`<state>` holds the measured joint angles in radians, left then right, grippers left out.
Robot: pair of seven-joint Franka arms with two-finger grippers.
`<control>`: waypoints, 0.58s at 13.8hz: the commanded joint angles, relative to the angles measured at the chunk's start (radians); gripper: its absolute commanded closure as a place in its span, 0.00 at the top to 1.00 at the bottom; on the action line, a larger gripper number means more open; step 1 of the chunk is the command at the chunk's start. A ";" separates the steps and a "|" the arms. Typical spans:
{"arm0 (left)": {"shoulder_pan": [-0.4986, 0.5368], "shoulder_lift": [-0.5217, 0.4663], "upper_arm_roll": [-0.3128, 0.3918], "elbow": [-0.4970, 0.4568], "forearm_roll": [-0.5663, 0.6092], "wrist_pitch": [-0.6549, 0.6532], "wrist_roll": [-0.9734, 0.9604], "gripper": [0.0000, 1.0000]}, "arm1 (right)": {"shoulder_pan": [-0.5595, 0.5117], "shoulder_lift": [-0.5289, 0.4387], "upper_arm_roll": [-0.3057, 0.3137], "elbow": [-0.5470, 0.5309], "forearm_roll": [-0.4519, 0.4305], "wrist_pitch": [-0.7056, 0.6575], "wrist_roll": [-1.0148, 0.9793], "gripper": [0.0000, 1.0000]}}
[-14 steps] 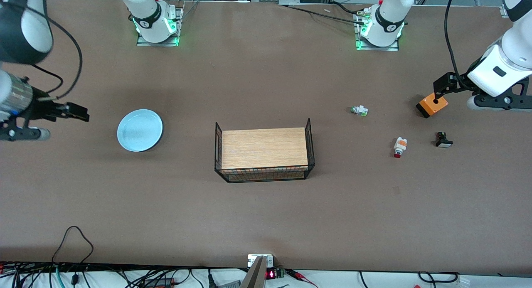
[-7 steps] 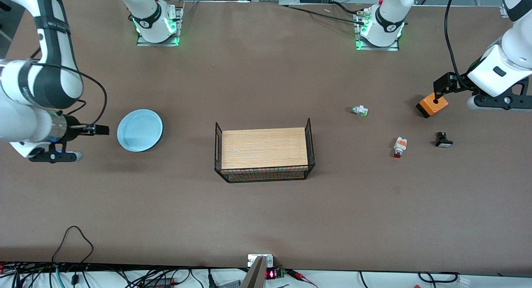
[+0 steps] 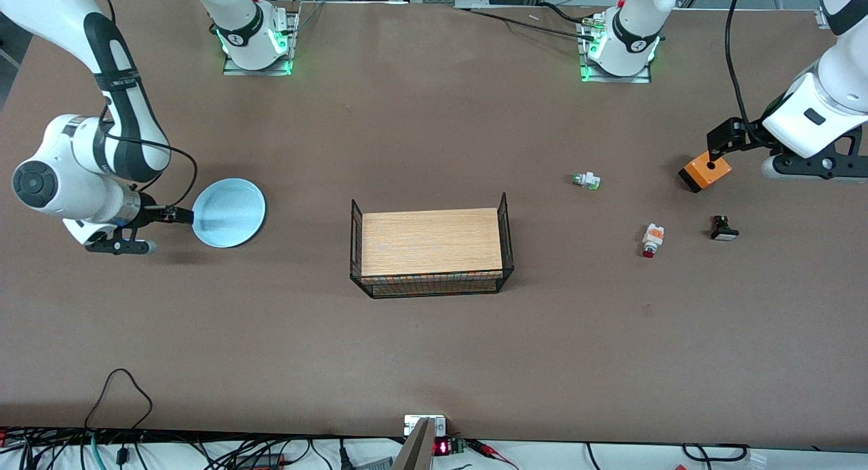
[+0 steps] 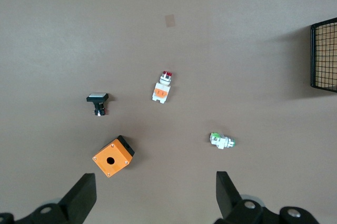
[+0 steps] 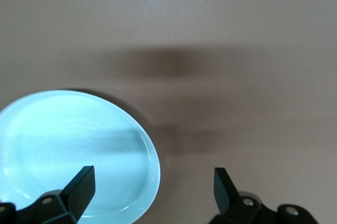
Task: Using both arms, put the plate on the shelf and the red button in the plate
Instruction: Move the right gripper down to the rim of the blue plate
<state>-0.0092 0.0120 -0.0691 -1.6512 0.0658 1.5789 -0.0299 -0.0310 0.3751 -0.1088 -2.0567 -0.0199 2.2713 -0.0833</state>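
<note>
Two arms are posed at either end of the table (image 3: 434,361), each near its own part of the job. The right gripper (image 3: 178,216) sits low at the edge of the plate (image 3: 229,212), at the right arm's end; its fingers (image 5: 79,186) stand apart, one over the plate's rim and one over bare table, a stance that looks set to pinch the rim. The left gripper (image 3: 720,143) waits over the orange box (image 3: 705,172) at the left arm's end, fingers spread and holding nothing. The red button (image 3: 652,239) lies on its side, nearer the front camera than the box, between the basket (image 3: 431,251) and the black button (image 3: 724,228). The left wrist view gives what the front view also shows: the button's red tip and the green button (image 4: 222,140), all apart from one another. The right wrist view alone shows the finger straddling the rim.
</note>
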 commanded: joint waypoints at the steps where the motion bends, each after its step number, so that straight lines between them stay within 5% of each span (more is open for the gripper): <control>1: 0.002 0.011 0.000 0.027 -0.014 -0.022 0.007 1.00 | -0.006 -0.018 0.009 -0.075 -0.015 0.078 -0.009 1.00; 5: 0.002 0.011 0.000 0.027 -0.014 -0.022 0.007 1.00 | -0.006 -0.001 0.011 -0.144 -0.015 0.163 -0.010 0.98; 8: 0.000 0.011 0.000 0.027 -0.014 -0.023 0.007 1.00 | -0.013 0.007 0.011 -0.163 -0.015 0.163 -0.070 0.71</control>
<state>-0.0092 0.0120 -0.0691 -1.6512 0.0658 1.5782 -0.0299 -0.0307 0.3880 -0.1051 -2.1985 -0.0206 2.4160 -0.1065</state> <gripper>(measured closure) 0.000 0.137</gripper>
